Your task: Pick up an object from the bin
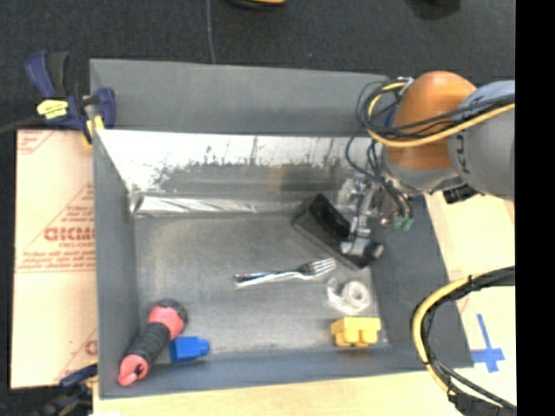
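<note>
Your gripper (pixel 360 243) is by the black block (pixel 319 219), far right; can't tell its spread. Likely stiff, light: pinch its narrow sides.

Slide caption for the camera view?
Gripper low beside black flat object in grey bin, metal fork nearby.

Fork (pixel 286 275) centre, pincer (pixel 361 248) behind to right

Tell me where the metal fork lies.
In the camera view the fork lies mid-floor in the bin, tines pointing right toward the whitish ring, below the black block.
</note>
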`<state>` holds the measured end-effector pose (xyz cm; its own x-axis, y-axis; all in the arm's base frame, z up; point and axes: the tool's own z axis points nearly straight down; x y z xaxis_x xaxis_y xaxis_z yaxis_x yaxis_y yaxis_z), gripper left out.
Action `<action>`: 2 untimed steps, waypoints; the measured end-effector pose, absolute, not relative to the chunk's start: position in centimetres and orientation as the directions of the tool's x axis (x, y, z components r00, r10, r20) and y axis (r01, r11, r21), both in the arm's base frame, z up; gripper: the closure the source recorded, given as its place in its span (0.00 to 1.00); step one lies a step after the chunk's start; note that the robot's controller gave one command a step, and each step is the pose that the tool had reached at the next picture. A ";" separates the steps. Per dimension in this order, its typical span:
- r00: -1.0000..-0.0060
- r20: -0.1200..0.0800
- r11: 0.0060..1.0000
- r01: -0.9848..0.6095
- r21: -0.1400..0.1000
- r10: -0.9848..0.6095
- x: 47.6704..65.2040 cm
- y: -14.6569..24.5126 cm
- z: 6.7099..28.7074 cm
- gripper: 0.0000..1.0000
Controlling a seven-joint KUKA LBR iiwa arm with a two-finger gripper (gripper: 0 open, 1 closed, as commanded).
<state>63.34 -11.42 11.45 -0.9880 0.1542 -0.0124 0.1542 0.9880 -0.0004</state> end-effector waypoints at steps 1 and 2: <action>-0.894 -0.007 0.894 0.449 0.003 0.449 62.7 -8.5 10.2 0.00; -0.781 -0.013 0.781 0.624 0.007 0.624 63.2 -8.1 7.6 0.00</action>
<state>63.23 -8.08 7.64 -0.7810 0.6244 -0.0127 0.6244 0.7811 0.0075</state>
